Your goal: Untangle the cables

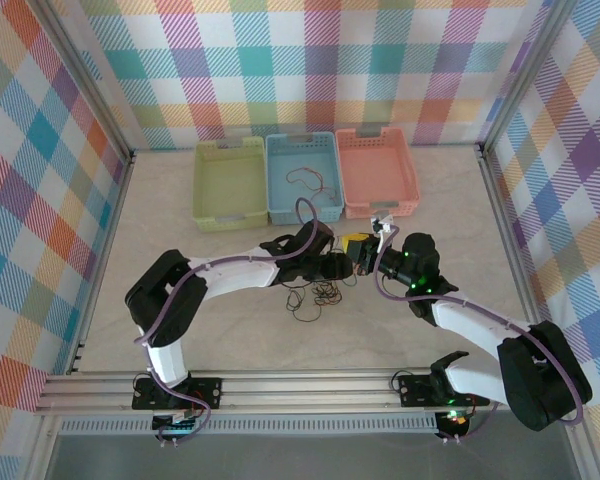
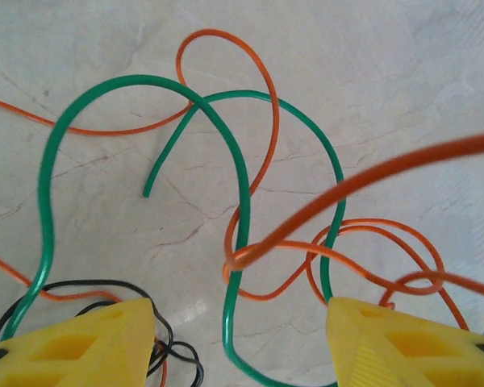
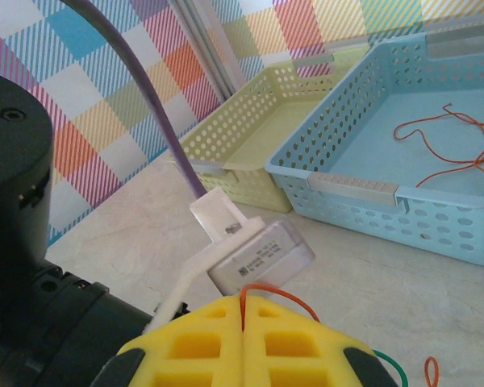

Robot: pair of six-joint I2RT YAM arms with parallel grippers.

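The cables lie tangled on the marble table (image 2: 403, 72). A green cable (image 2: 47, 201) loops through orange cables (image 2: 268, 105), and a black cable (image 2: 105, 284) curls at lower left. My left gripper (image 2: 240, 306) hangs open just above them, with a bend of the green cable and an orange loop between its yellow fingers (image 2: 89, 343). My right gripper (image 3: 244, 305) is shut on an orange cable (image 3: 284, 292), which runs taut and blurred up to the right (image 2: 403, 165) in the left wrist view. In the top view both grippers (image 1: 340, 268) (image 1: 356, 243) meet above the tangle (image 1: 315, 295).
Three baskets stand in a row at the back: a green one (image 1: 230, 150), a blue one (image 1: 273, 180) holding a loose orange cable (image 3: 448, 153), and a pink one (image 1: 375, 175). The left arm's wrist camera (image 3: 262, 254) sits right in front of my right fingers.
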